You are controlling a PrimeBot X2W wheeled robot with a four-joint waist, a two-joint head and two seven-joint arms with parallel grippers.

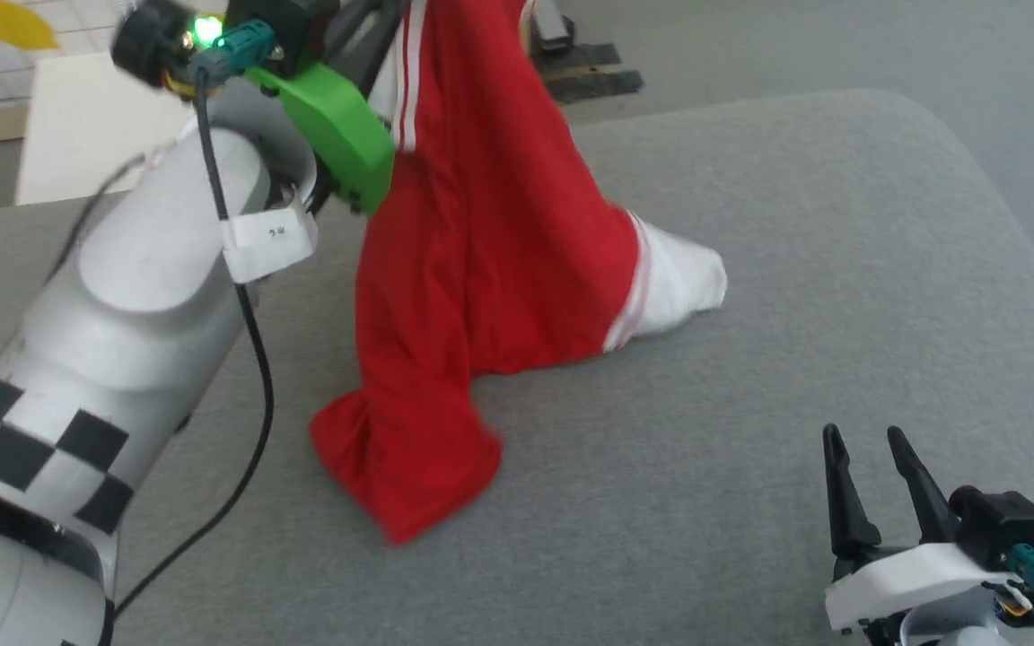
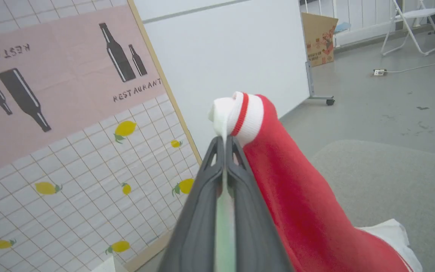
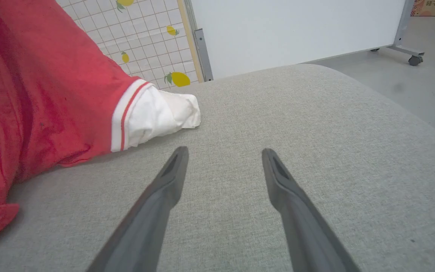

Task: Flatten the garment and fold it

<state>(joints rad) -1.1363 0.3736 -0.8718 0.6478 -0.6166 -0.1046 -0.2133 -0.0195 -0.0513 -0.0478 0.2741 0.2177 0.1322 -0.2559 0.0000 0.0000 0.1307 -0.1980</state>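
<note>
Your left gripper (image 2: pixel 225 140) is clenched on a white sleeve edge of the garment (image 1: pixel 481 269) and holds it raised at 12 o'clock in the head view; the red body drapes down to the grey cushion (image 1: pixel 840 224), and the other sleeve (image 1: pixel 679 283) lies toward 3 o'clock. Your right gripper (image 1: pixel 863 435) stands released and empty at 5 o'clock, apart from the cloth. Judgement: flattening is in hand, and the next move calls for the left gripper to lay the cloth down on the table and let go.
</note>
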